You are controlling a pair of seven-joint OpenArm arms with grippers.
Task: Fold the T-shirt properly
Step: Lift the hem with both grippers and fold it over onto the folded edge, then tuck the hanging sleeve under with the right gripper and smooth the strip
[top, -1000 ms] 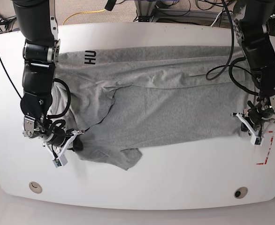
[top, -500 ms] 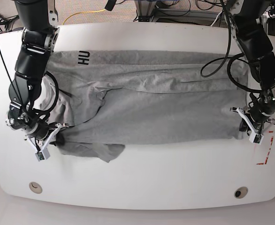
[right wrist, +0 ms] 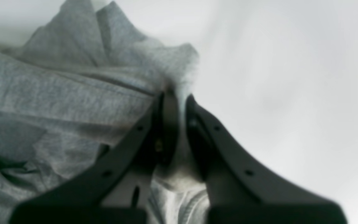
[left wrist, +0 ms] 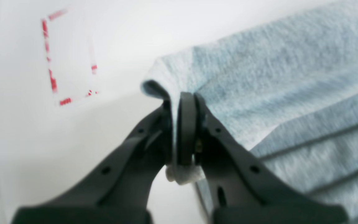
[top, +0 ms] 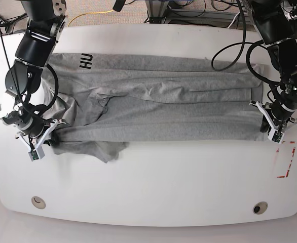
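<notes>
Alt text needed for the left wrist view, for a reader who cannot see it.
The left hand, shut, pinches a corner of the grey T-shirt, which spreads to the right over the white table. A dashed red outline marks the table at upper left.

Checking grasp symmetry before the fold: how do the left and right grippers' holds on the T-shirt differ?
The left gripper pinches a neat, flat corner of the T-shirt, beside red table marks. The right gripper grips a bunched, wrinkled edge, with loose cloth trailing below it. Both are shut on cloth at the shirt's opposite ends, low over the white table.
</notes>
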